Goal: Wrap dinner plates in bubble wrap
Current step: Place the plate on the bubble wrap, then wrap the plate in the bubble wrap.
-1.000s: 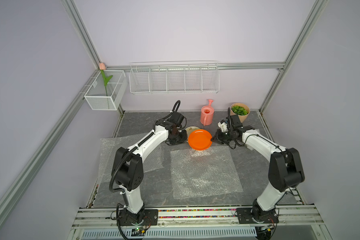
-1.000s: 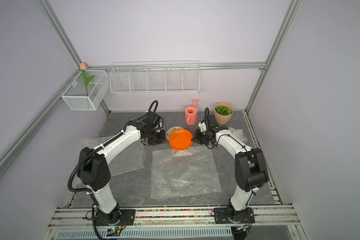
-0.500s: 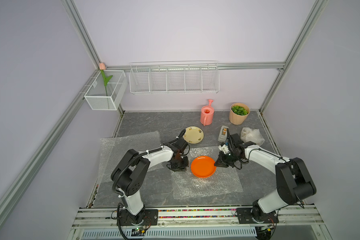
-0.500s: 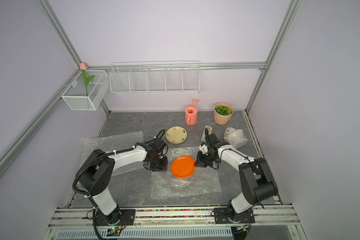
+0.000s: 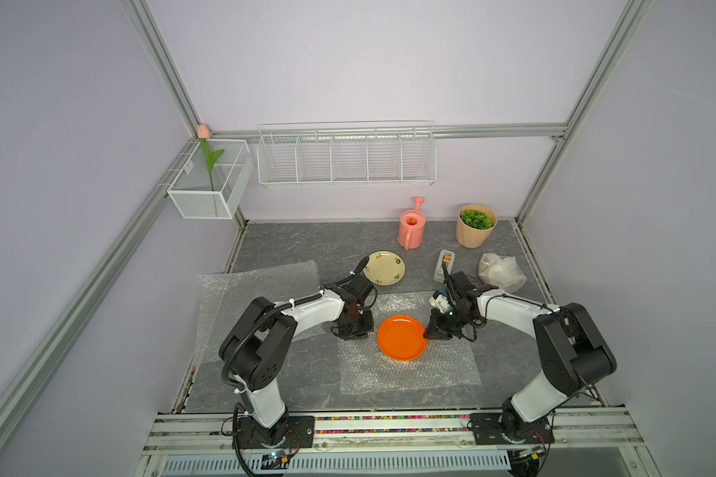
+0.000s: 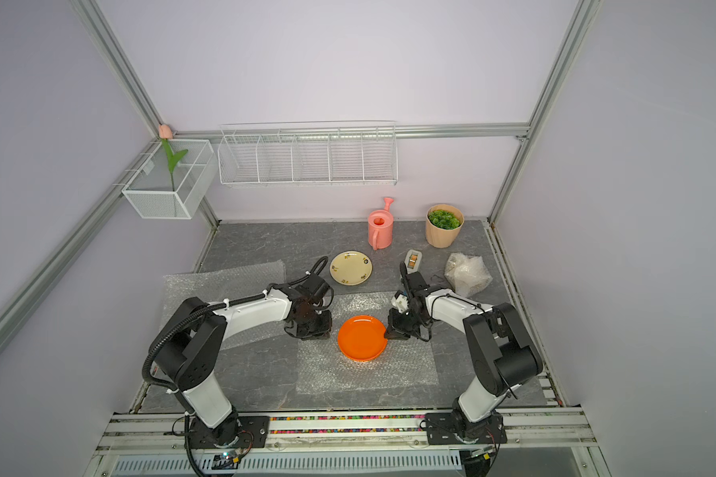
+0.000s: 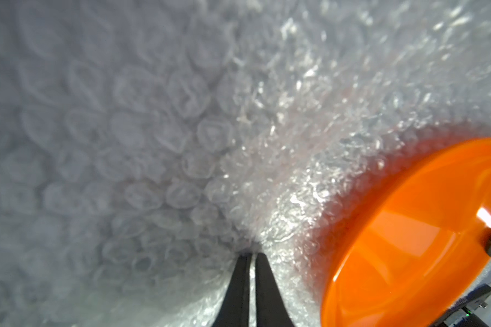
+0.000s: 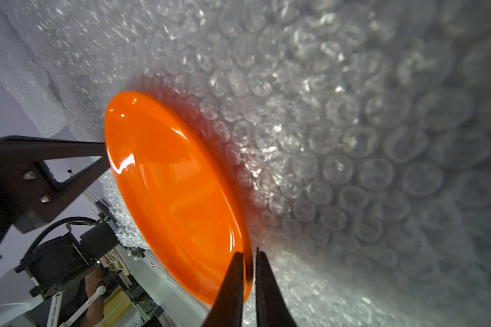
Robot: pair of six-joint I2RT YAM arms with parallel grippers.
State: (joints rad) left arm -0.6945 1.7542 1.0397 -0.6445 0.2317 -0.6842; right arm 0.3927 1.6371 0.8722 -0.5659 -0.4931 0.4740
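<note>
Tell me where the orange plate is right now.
In both top views the orange plate lies on the middle bubble wrap sheet, nearer the robot than the cream plate; the right arm's fingers straddle its rim.

Plain orange round plate (image 5: pixel 401 338) lay face up on a clear bubble-wrap sheet (image 5: pixel 410 373) toward the grey table's (image 5: pixel 306 243) front edge, cream motif-dotted plate (image 5: pixel 383 268) bare behind it, second bubble-wrap sheet (image 5: pixel 240 289) flat by the left edge.

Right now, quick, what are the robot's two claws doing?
Left gripper: shut, tips on the clear bubble wrap sheet; pinching it or not, cannot tell.
Right gripper: slightly apart around the shiny round orange plate rim; gripping or not, cannot tell.
</note>
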